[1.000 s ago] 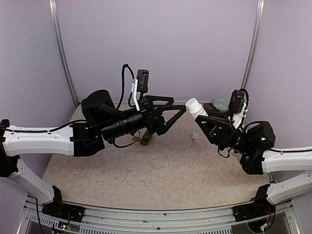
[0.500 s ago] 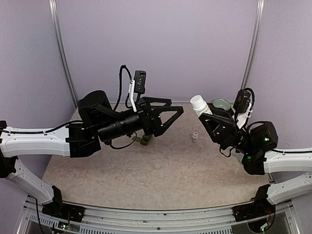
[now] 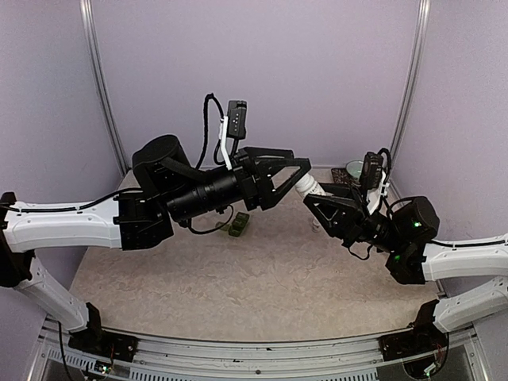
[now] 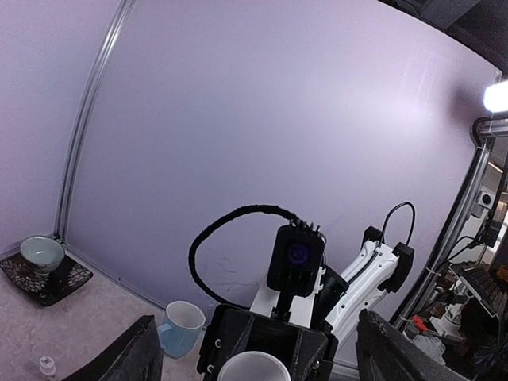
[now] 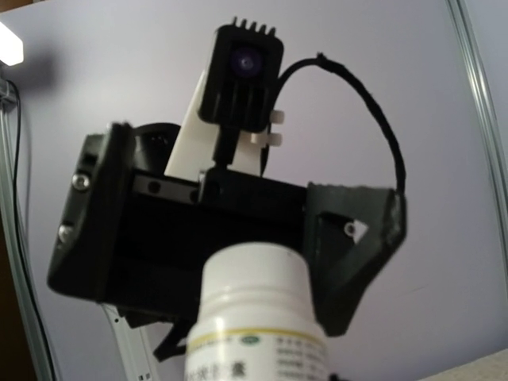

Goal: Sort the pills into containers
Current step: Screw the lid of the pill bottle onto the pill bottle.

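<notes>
**Bottle cap between the open left jaws, right pincer gripping the bottle**

From above, you see both arms meeting over the back of the table (image 3: pixel 262 286). Your right gripper (image 3: pixel 319 197) is clenched on a white bottle (image 3: pixel 306 186), which is tilted with its cap towards the left arm. Your left gripper (image 3: pixel 301 176) is released, its jaws standing wide on either side of that cap. The containers (image 3: pixel 238 225), a dark green strip, lie on the table under the left arm, well apart from the bottle and both grippers. A green bowl (image 3: pixel 355 168) on a dark saucer (image 3: pixel 340 173) sits at the far right, behind the right wrist.

In your left wrist view, the two black fingers (image 4: pixel 139 357) frame the bottom edge. The round white cap sits low between them with a clear gap on each side. A pale blue mug (image 4: pixel 181 327) stands on the table to the left, and a small vial (image 4: pixel 48 367) sits in the bottom left corner.

In your right wrist view, the bottle rises from the bottom edge, cap up, with a printed label (image 5: pixel 262 349) below it. The left gripper's body fills the space behind, with a finger on each side of the cap. You cannot tell here whether either finger touches it
</notes>
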`<state>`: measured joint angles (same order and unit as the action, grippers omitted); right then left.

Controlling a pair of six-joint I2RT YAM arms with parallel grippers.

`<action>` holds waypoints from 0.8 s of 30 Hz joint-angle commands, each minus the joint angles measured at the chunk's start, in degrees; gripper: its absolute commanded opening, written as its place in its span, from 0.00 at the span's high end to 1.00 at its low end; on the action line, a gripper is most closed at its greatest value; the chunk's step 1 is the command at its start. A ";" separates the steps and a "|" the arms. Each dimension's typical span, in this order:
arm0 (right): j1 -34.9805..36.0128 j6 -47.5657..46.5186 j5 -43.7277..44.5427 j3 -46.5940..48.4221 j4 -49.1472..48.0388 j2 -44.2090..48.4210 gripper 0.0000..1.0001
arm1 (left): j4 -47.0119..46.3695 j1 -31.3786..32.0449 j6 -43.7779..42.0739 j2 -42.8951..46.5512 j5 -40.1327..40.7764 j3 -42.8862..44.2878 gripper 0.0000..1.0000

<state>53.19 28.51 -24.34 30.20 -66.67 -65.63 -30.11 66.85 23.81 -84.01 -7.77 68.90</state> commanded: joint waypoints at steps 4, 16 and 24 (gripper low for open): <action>0.43 -1.34 0.52 1.66 0.14 0.55 1.00 | -0.45 0.23 0.57 -2.09 -2.26 2.28 0.32; 0.43 -1.63 0.80 1.60 0.09 0.83 1.00 | -0.17 0.30 0.72 -2.78 -3.26 2.97 0.48; 0.43 -1.79 0.61 2.13 0.49 0.59 1.00 | 0.13 0.23 0.59 -2.66 -3.50 3.14 0.58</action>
<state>53.19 27.33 -24.14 30.44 -66.19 -65.60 -29.95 66.92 24.56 -86.37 -10.37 69.93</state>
